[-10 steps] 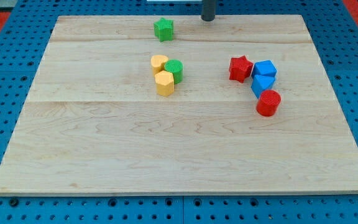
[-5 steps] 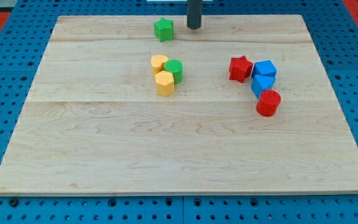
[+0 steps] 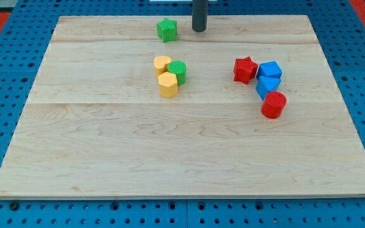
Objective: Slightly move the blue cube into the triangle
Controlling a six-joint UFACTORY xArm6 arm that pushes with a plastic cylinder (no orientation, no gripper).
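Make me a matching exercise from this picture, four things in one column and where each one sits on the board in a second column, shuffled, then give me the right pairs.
Things:
1. green star-shaped block
2. red cylinder block
3. yellow hexagonal block
4. my tip

Places:
A. lowest of the cluster at the view's right, just below the blue triangle block
B. near the board's top edge, just right of the green star
C. near the view's top, left of the dark rod
D. middle cluster, touching the green cylinder block

Pairs: 1-C, 2-A, 3-D, 4-B
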